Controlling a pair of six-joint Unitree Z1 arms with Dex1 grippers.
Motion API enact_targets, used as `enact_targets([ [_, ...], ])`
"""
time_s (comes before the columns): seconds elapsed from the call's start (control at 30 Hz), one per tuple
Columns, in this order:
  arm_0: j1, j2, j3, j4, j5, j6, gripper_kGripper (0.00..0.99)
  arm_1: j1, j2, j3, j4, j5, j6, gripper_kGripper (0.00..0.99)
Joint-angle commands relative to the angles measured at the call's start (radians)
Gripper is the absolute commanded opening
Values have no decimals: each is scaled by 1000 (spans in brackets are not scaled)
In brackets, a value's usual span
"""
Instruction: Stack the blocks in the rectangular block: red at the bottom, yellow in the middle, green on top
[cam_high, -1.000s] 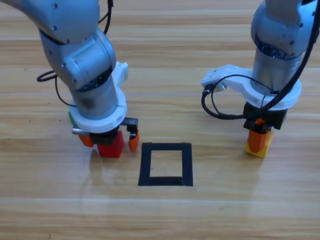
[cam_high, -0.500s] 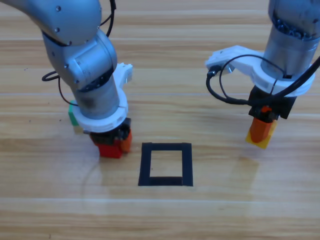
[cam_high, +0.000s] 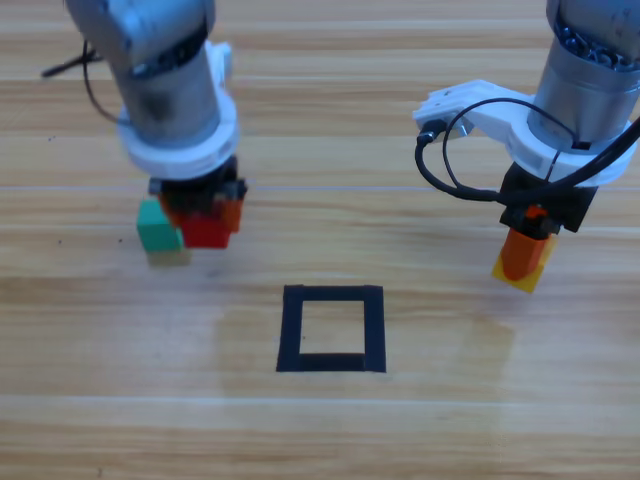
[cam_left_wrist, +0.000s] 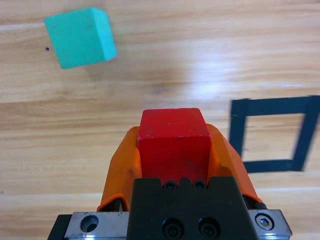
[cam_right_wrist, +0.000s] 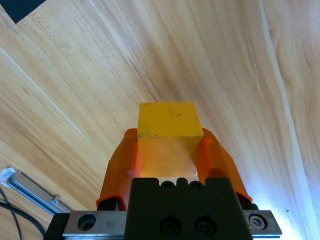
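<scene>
Our left hand grips the red cube beside the green cube; our right hand clamps the yellow cube, the tape square between them.

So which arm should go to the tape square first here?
Left, probably. The left gripper is shut on the red cube, the bottom layer; the right gripper holds the yellow cube. The tape square holds nothing.
</scene>
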Motion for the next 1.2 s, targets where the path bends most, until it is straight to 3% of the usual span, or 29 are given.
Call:
enact_targets([
  [0.03,-138,41,-116,93,-26,-54,0,-33,-16,32,5,19,10,0],
  [0.2,-228,190,-279,202,-41,-140,0,-34,-25,39,-2,19,13,0],
  [0.37,-271,219,-328,210,-59,-212,0,-44,-36,43,-9,23,19,0],
  [1.2,-224,319,-351,184,-92,-257,0,-84,-55,97,-74,57,47,0],
])
